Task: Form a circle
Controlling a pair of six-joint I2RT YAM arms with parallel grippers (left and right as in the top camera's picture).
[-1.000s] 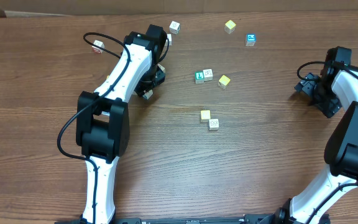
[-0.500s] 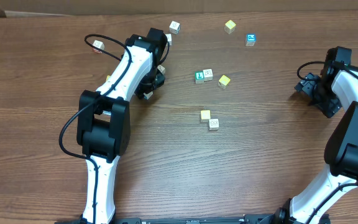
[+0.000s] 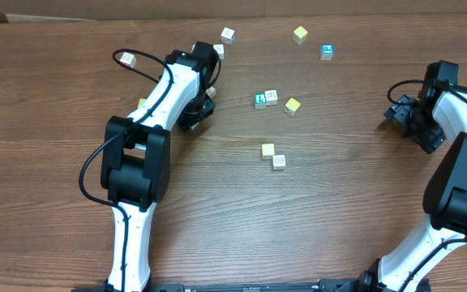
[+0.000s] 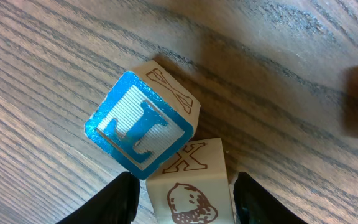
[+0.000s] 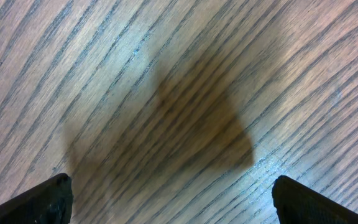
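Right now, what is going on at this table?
The left hand has its fingers either side of a white picture cube, with a blue letter cube against it. The right hand hangs open over the table. Other cubes lie scattered; no circle is formed yet.

White arms (image 3: 164, 89), black joints (image 3: 136, 166), black cables (image 3: 81, 180)

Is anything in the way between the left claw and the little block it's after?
Nothing visible: the acorn-picture cube already sits between the left gripper's fingers. A blue-framed letter cube leans tilted against its far side and may get dragged along.
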